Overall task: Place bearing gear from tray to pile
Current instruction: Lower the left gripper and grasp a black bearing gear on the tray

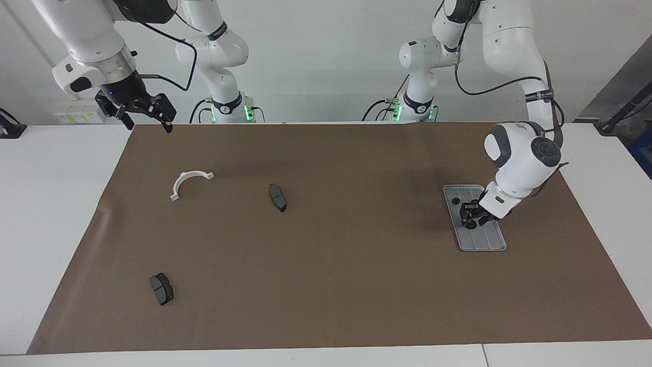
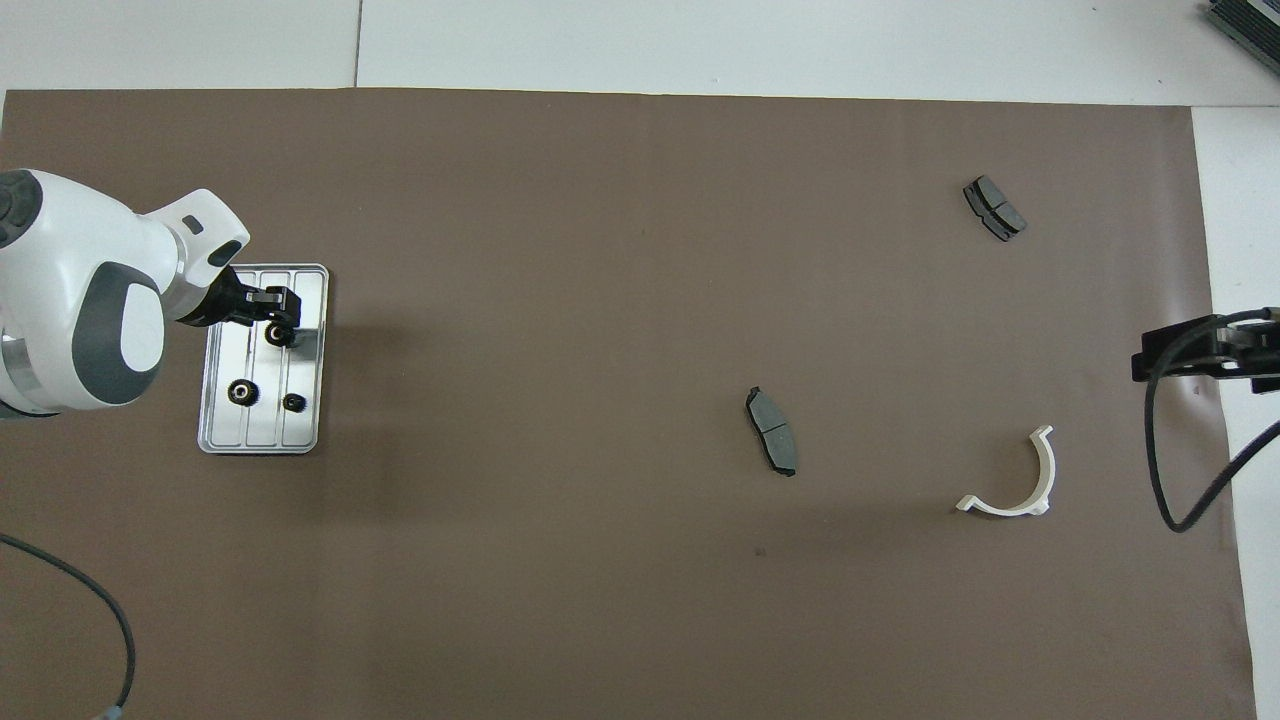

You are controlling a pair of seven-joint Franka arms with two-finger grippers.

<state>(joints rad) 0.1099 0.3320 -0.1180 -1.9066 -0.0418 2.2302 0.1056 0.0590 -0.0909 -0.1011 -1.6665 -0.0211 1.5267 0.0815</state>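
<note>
The silver ridged tray [image 1: 484,240] lies on the brown mat at the left arm's end; it also shows in the overhead view [image 2: 255,432]. It holds three small black bearing gears [image 2: 240,391], [image 2: 293,402], [image 2: 277,336]. My left gripper [image 1: 472,220] is down in the tray, right at the third gear, as the overhead view [image 2: 279,322] also shows. The pile is a white half-ring bracket [image 1: 189,182] and two dark brake pads [image 1: 278,198], [image 1: 161,288], with no gears among them. My right gripper [image 1: 145,113] is open and waits high over the table's edge at the right arm's end.
The brown mat [image 1: 326,285] covers most of the white table. The pile's parts lie well apart toward the right arm's end. A black cable [image 2: 1190,480] hangs from the right arm near the bracket [image 2: 1015,480].
</note>
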